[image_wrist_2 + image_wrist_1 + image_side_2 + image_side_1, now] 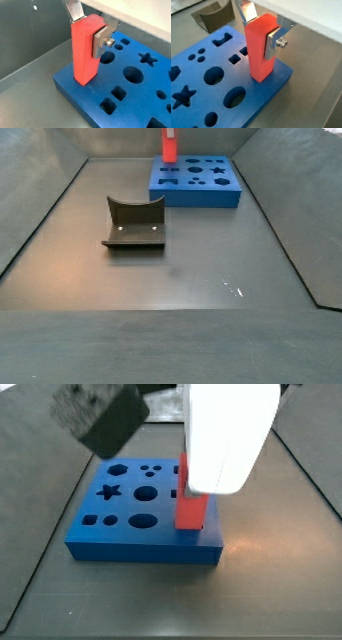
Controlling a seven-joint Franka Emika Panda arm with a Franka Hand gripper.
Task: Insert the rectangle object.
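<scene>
The rectangle object (261,50), a red-orange bar, stands upright between the fingers of my gripper (261,29). The gripper is shut on the bar's upper end, with one silver finger (275,43) flat on its side and the other finger (248,12) behind it. The bar's lower end meets the top of the blue block (211,95) near a corner and seems to sit in a hole there; how deep, I cannot tell. The same grip shows in the second wrist view, gripper (89,27) on bar (85,55). In a side view the bar (193,512) shows below the white arm (227,434).
The blue block (201,183) with its shaped holes lies at the far end of the grey bin. The fixture (134,225), a dark grey curved bracket, stands on the floor nearer the middle; it also shows in a wrist view (214,15). Sloped bin walls (34,228) surround the floor.
</scene>
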